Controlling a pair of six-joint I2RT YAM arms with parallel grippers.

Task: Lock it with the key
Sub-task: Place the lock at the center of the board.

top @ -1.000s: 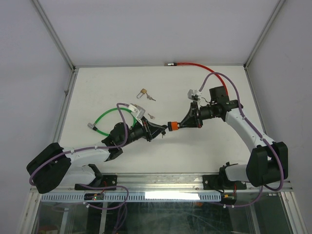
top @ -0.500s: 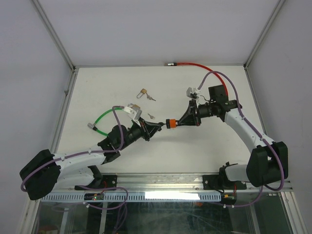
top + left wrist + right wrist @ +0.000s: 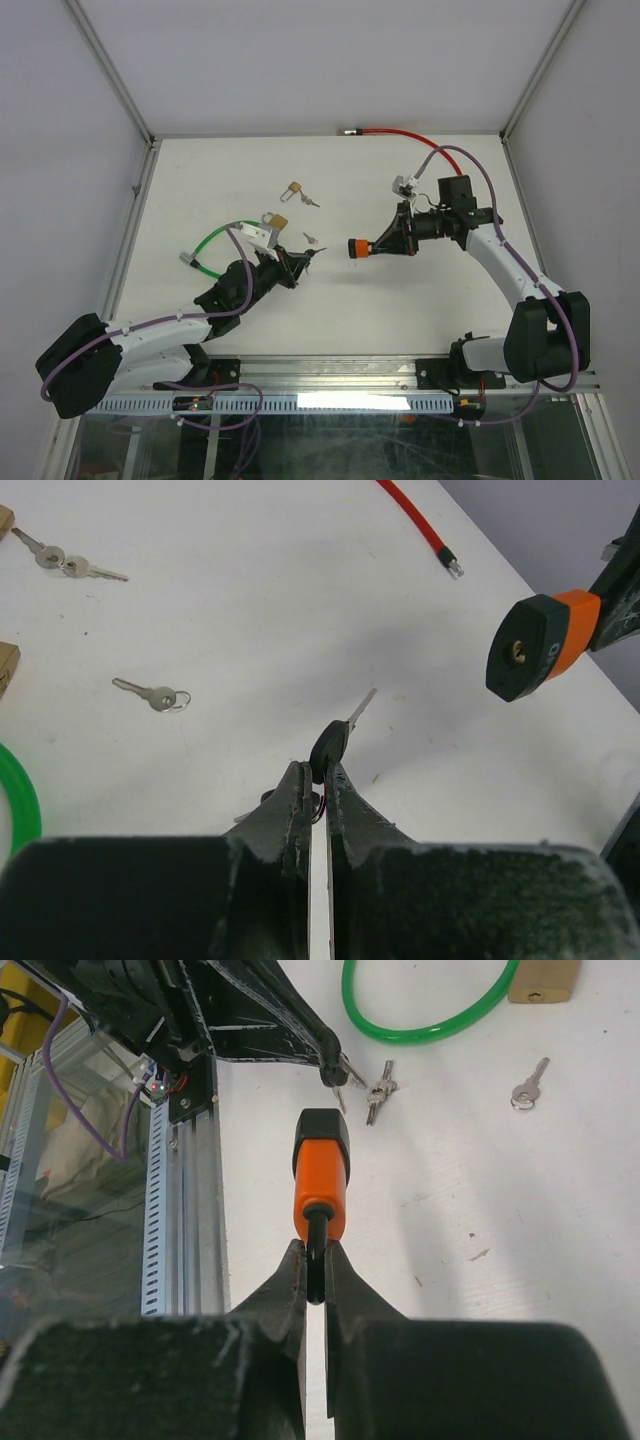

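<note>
Left gripper [image 3: 318, 775] has its fingers pressed together on the black head of the key [image 3: 330, 745]. The key's silver blade sticks out beyond the fingertips, continuing the line of the fingers and leaning a little to the right in the left wrist view, so its long axis aims away from the wrist, not quite at the orange padlock [image 3: 535, 645]. The blade hangs above the white table [image 3: 400, 310], and its tip is well apart from the lock.

The right gripper [image 3: 316, 1260] is closed on the padlock's dark shackle. The orange body extends straight out from the fingertips along their line and ends in a dark cap. In the top view this long axis lies roughly level and points left, toward the left arm. The keyhole in the cap faces the left wrist camera.

Further out on the table, a single loose key with a ring [image 3: 150, 693] lies left of the held key. A pair of keys [image 3: 65, 563] lies beyond it, near a brass padlock [image 3: 293, 188]. A green cable loop [image 3: 215, 245] sits at the left, and a red cable [image 3: 400, 133] runs along the far edge
</note>
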